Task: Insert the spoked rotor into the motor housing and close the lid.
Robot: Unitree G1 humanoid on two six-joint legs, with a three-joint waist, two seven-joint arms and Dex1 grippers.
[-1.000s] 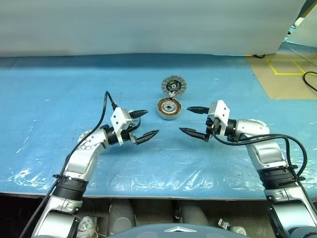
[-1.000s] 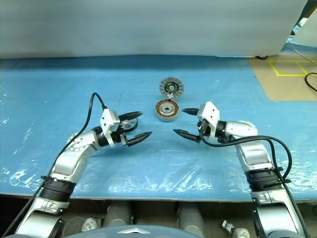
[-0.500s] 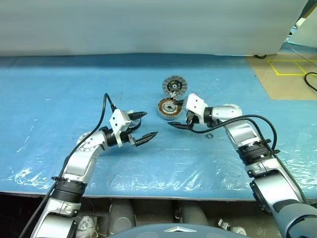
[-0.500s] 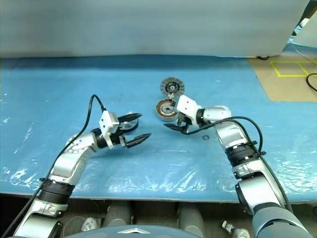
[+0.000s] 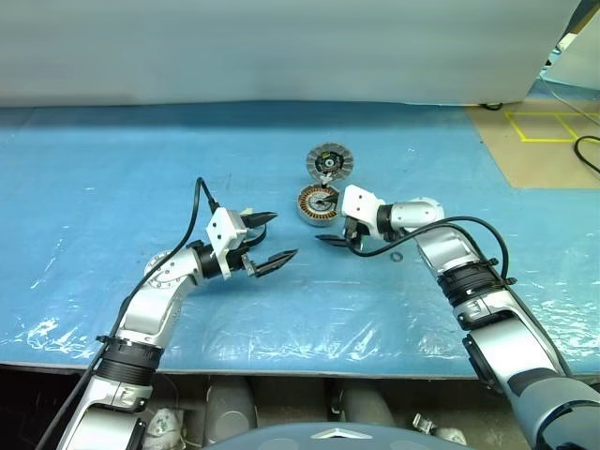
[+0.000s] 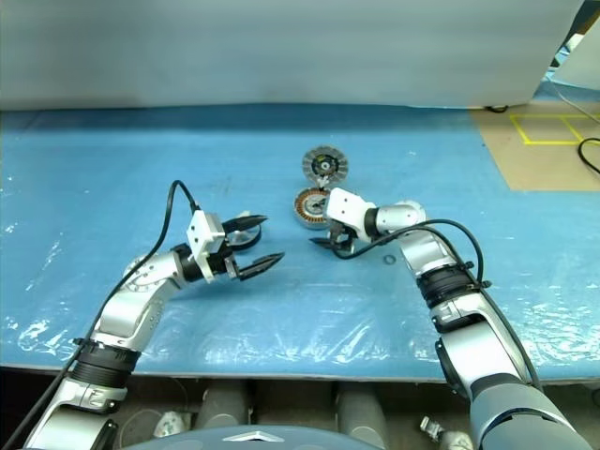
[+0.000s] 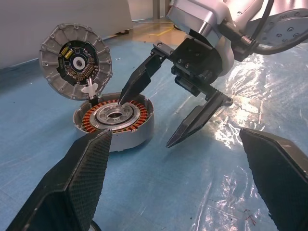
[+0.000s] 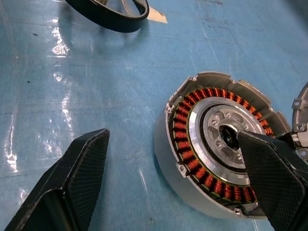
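Observation:
The motor housing sits on the blue sheet with its copper windings showing. The lid stands upright just behind it, ribbed face and black centre towards me, touching the housing's far rim. My right gripper is open at the housing's right side. One finger hangs over the housing's top and the other is out over the sheet in front. My left gripper is open and empty, a short way to the housing's left. The spoked rotor lies flat on the sheet beyond the housing in the right wrist view.
A small metal ring lies on the sheet right of the right gripper. The blue plastic sheet covers the table to its front edge. Bare brown table top with yellow tape lies at the far right.
My right gripper swung left and down from open sheet to the housing's right side, one finger now over its top. The left gripper stayed in place, open.

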